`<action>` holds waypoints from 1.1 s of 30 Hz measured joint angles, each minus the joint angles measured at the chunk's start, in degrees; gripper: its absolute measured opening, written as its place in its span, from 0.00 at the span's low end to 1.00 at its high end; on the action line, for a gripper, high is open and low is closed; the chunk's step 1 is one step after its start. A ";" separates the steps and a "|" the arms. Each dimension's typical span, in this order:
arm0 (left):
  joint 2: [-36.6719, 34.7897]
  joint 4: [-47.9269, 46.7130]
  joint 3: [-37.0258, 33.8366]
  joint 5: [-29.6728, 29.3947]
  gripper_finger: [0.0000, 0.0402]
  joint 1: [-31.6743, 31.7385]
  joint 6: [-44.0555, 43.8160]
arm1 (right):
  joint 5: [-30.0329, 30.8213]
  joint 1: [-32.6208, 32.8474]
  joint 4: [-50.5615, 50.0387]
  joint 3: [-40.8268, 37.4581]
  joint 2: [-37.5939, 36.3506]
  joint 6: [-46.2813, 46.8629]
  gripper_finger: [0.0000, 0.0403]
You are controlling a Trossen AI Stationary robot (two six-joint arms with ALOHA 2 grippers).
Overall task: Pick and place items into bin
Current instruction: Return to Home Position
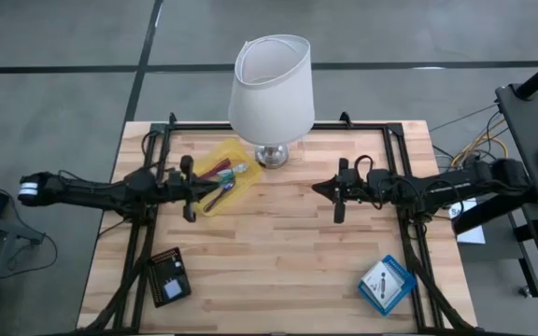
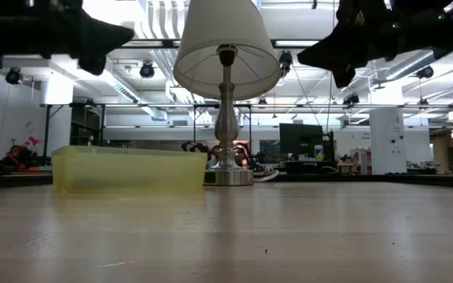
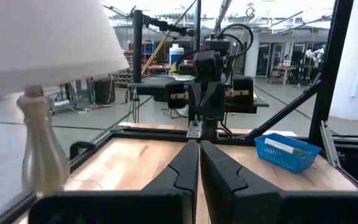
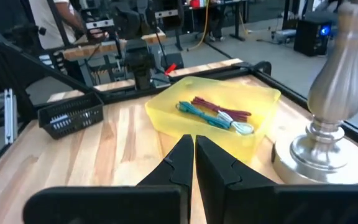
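Likely homing: hovering above pale wooden table (image 1: 278,261) with dark left gripper (image 3: 199,152) and dark right gripper (image 4: 192,148) pinched closed, empty; next just parking.

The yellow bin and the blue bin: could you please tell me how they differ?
The yellow bin has translucent walls; the blue bin has mesh walls. The yellow bin holds red and teal cords; the blue bin holds a white box. The yellow bin sits beside the lamp, the blue bin near a table corner on the right arm's side. Both are open-topped.
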 joint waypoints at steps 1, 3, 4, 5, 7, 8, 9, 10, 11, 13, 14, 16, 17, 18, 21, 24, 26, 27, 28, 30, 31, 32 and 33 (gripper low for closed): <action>-1.75 -0.08 -1.46 0.05 0.00 -0.01 0.04 | 0.02 0.00 -0.77 0.00 -0.57 -0.58 0.02; -4.83 0.24 -3.95 0.10 0.00 -0.01 1.87 | 0.02 -0.01 -1.87 0.00 -1.92 -1.96 0.02; -6.10 0.27 -4.98 0.12 0.00 -0.02 2.89 | 0.00 -0.20 -2.26 0.00 -2.64 -2.17 0.02; -7.26 0.21 -5.94 0.16 0.00 -0.03 2.99 | 0.00 -0.43 -2.94 0.00 -3.43 -1.90 0.02; -9.55 -0.21 -7.61 0.20 0.00 -0.04 1.96 | 0.00 -1.04 -4.98 -0.18 -5.14 -0.10 0.02; -10.80 -0.34 -8.34 0.22 0.00 -0.04 1.46 | -0.02 -1.27 -5.98 -0.53 -6.13 0.58 0.02; -12.38 -0.52 -9.14 0.24 0.00 -0.04 1.44 | 0.00 -1.33 -6.73 -1.11 -7.15 1.20 0.02; -13.97 -1.07 -9.82 0.22 0.00 -0.04 1.40 | -0.02 -1.36 -6.92 -1.95 -8.21 1.41 0.02; -15.57 -2.42 -10.42 0.24 0.00 -0.04 1.37 | -0.04 -1.36 -6.88 -3.00 -9.38 1.71 0.02; -18.55 -8.36 -11.19 0.25 0.00 -0.04 0.65 | -0.17 -1.36 -7.12 -5.36 -12.04 2.70 0.02; -20.07 -11.20 -11.18 0.26 0.00 -0.04 -0.91 | -0.19 -1.36 -6.99 -6.54 -13.45 3.65 0.02; -22.78 -14.81 -11.07 0.53 0.00 -0.04 -3.68 | -0.55 -1.35 -7.09 -9.21 -16.67 5.03 0.02; -24.08 -16.05 -11.15 1.06 0.00 -0.04 -4.06 | -0.71 -1.35 -6.95 -10.35 -18.17 5.23 0.02; -25.36 -16.60 -11.16 1.64 0.00 -0.04 -4.11 | -1.01 -1.36 -6.42 -11.62 -19.75 5.22 0.02; -28.87 -18.63 -11.09 2.03 0.00 -0.04 -4.13 | -1.37 -1.33 -5.39 -15.12 -24.90 5.61 0.02; -31.59 -22.86 -11.09 2.05 0.00 -0.04 -4.68 | -1.46 -1.33 -5.21 -18.37 -30.69 6.37 0.02; -31.11 -23.31 -11.12 2.21 0.00 -0.04 -4.70 | -1.48 -1.33 -5.14 -20.83 -34.39 6.48 0.02; -31.16 -23.23 -11.12 2.51 0.00 -0.04 -4.70 | -1.51 -1.33 -5.35 -22.03 -36.24 6.53 0.02; -31.24 -23.30 -11.12 2.59 0.00 -0.04 -4.70 | -1.50 -1.33 -7.08 -22.54 -38.06 7.08 0.02; -30.78 -23.79 -11.12 2.58 0.00 -0.04 -4.76 | -1.53 -1.29 -12.42 -22.47 -41.65 7.42 0.02; -30.65 -24.20 -11.18 2.83 0.00 -0.04 -4.77 | -1.58 -1.33 -15.02 -22.49 -43.32 7.80 0.02; -30.76 -24.36 -11.25 3.32 0.00 -0.04 -4.79 | -1.55 -1.33 -17.08 -22.49 -44.83 8.32 0.02; -30.90 -24.34 -11.25 3.58 0.00 -0.04 -4.99 | -1.53 -1.33 -19.11 -22.49 -46.44 9.09 0.02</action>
